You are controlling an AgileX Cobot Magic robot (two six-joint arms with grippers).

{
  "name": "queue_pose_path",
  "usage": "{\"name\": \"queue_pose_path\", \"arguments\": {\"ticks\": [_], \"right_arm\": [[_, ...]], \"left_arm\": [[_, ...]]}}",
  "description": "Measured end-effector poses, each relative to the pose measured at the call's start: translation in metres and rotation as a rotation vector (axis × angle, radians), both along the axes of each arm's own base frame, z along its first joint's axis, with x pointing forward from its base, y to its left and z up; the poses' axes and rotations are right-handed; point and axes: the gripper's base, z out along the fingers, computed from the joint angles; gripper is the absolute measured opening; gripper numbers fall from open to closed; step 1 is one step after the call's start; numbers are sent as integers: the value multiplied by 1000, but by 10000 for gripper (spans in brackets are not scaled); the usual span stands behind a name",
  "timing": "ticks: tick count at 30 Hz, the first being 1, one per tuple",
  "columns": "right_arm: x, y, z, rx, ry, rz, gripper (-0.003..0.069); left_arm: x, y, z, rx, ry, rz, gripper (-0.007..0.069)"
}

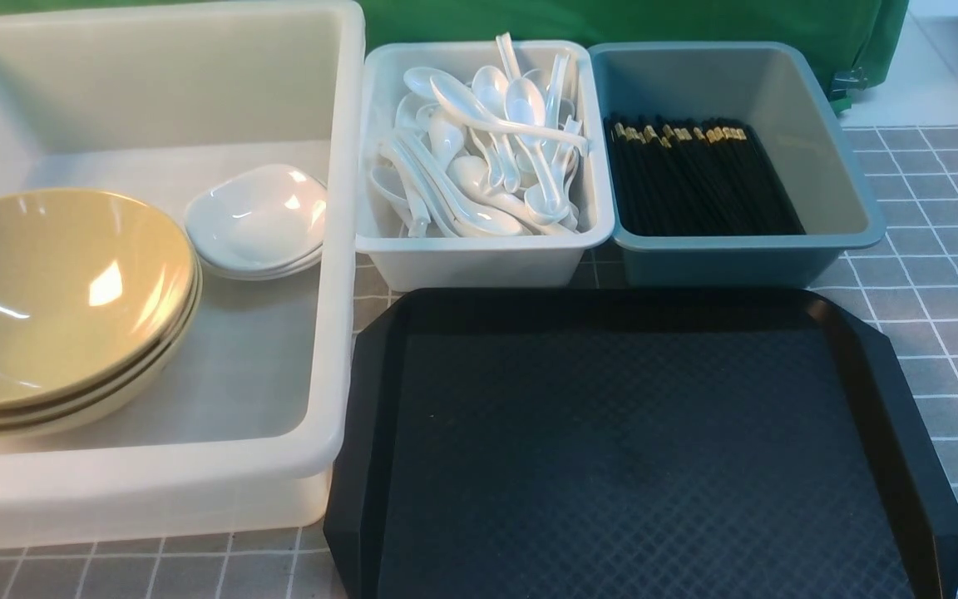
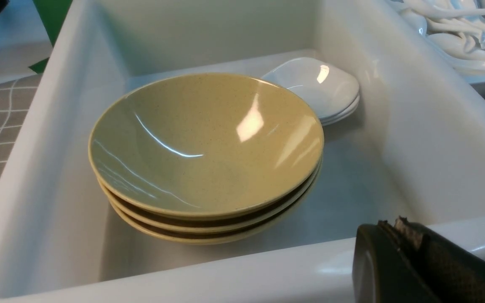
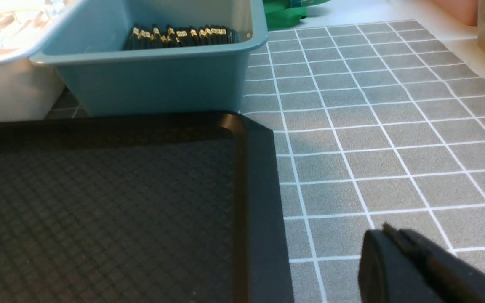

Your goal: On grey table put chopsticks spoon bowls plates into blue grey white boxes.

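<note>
Black tray (image 1: 645,449), green cloth (image 1: 612,21) behind boxes (image 1: 479,249)

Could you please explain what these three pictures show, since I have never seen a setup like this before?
This is a two-armed robot sorting tableware. One picture looks forward from between its arms; the other two come from cameras on its wrists. On the grey table a big white tub holds stacked tan bowls and white plates. A white bin holds spoons, a blue bin holds chopsticks. The black tray is bare. The left gripper and right gripper are both shut, holding nothing.
</note>
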Motion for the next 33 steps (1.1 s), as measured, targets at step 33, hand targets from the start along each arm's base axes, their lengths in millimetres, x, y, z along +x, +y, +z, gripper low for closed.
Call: {"name": "queue_pose_path", "arguments": {"ticks": [33], "right_arm": [[0,0,0,1,-1,0,59]], "left_arm": [[27,-1,-138,-73,-122,43,-11]]}}
